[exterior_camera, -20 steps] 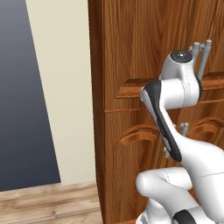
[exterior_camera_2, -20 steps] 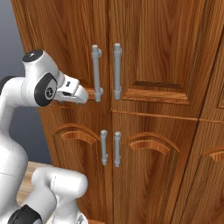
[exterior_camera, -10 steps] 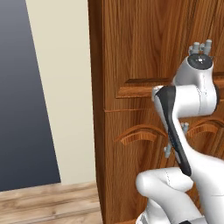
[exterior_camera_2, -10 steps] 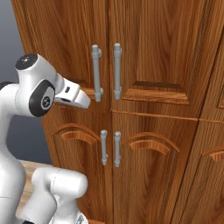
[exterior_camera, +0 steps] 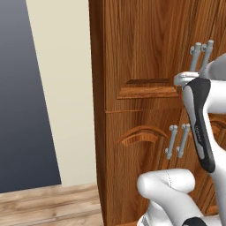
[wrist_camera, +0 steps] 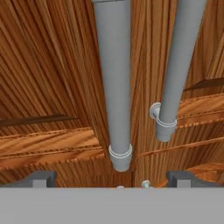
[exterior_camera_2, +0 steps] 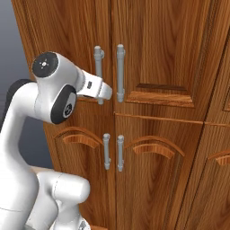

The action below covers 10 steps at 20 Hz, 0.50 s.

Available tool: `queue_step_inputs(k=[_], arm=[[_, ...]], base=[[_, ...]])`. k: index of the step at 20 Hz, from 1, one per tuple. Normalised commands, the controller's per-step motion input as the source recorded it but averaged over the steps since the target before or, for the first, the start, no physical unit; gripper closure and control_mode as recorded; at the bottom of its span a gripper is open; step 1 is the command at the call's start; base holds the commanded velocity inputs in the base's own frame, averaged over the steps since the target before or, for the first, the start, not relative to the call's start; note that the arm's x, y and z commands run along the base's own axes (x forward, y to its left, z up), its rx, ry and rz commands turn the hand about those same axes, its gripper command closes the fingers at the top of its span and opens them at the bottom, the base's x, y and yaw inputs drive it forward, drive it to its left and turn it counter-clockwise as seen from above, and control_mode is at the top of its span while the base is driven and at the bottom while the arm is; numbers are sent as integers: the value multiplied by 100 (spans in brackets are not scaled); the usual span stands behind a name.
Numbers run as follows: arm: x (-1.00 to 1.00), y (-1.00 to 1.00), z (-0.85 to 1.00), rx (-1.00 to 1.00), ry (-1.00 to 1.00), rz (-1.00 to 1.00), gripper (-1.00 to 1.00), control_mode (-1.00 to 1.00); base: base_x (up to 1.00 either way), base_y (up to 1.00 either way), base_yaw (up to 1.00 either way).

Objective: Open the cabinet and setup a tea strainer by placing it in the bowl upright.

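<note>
Just ahead of the wide-apart two-finger gripper point(wrist_camera: 111, 177), the tall reddish-brown wooden cabinet point(exterior_camera_2: 166, 49) presents its left thick grey cylindrical bar handle point(wrist_camera: 114, 83): rigid, smooth, probably slippery; grasp its lower shaft squarely, between the fingertips

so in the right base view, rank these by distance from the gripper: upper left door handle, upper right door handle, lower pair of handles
1. Upper left door handle, right at the gripper.
2. Upper right door handle, just beside it to the right.
3. Lower pair of handles, well below on the lower doors.
</note>
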Motion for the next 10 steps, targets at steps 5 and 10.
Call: queue_step_inputs(k=[5,10], arm=[[17,-2,5,0,0,0,-100,-100],[16,-1,0,-5,0,0,-100,-100]], base=[[0,0,0],[0,0,0]])
